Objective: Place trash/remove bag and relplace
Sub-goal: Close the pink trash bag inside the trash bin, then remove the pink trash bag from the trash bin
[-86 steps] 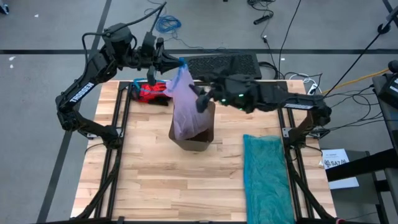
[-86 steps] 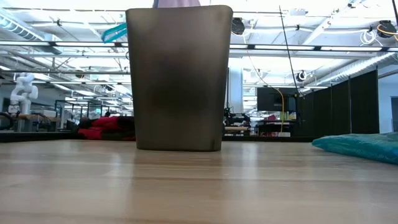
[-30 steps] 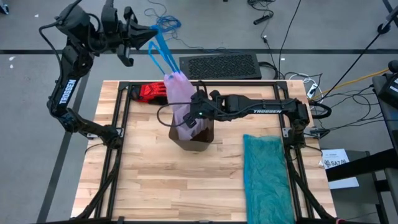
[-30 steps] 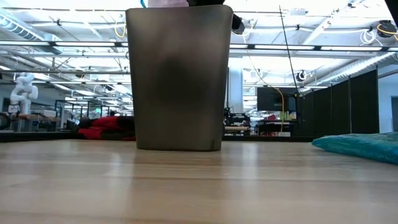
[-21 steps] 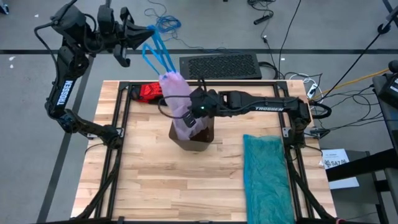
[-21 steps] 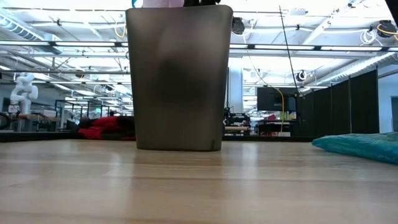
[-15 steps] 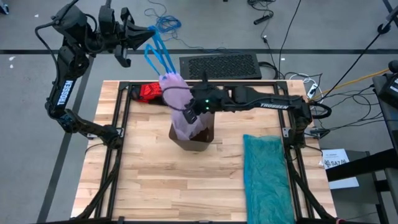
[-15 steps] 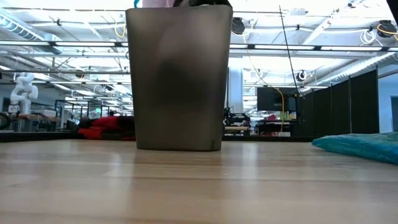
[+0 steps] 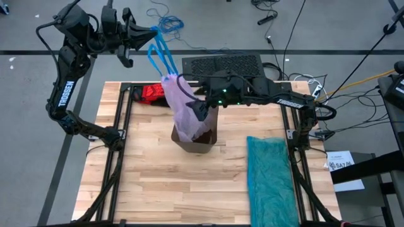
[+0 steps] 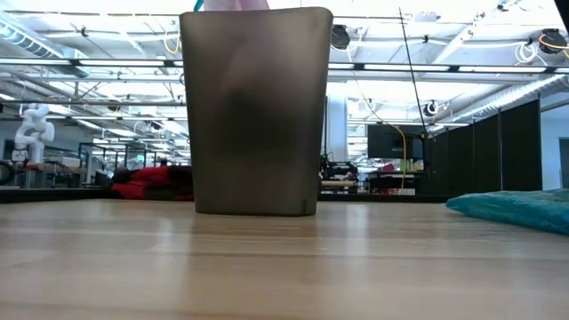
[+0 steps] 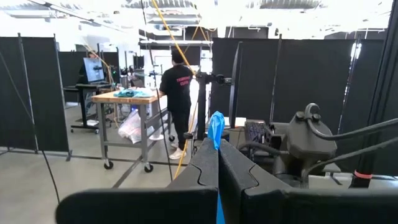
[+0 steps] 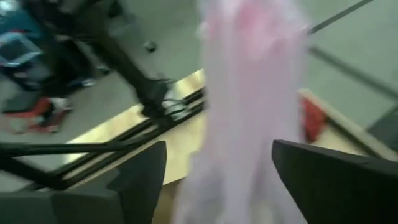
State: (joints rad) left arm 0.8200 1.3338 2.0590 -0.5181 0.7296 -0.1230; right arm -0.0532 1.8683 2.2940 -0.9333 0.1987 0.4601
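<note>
At about ten o'clock, off the worktop's (image 9: 151,189) far-left corner, the left claw (image 9: 146,33) is held high with its fingers pressed together on the blue drawstring (image 9: 159,52) of the bag (image 9: 182,107); in the left wrist view a strip of that blue band is seen pinched between the two dark fingers (image 11: 202,169). From there the drawstring runs down towards the centre, where the pale lilac-pink bag is stretched upward, its lower part still inside the dark bin (image 9: 205,140) near the middle of the worktop. A red glove (image 9: 150,93) is seen at eleven o'clock of the bin. Just at one o'clock of the bag, the right claw (image 9: 197,111) is held with its fingers spread apart, the liner hanging between them but not gripped, as the right wrist view shows. A teal-green bag (image 9: 271,180) lies flat at four o'clock.

The step in hand is judged to be lifting the liner out of the bin. Next, a grip on the bag by the right claw is probably called for, with the bin kept from tipping.
</note>
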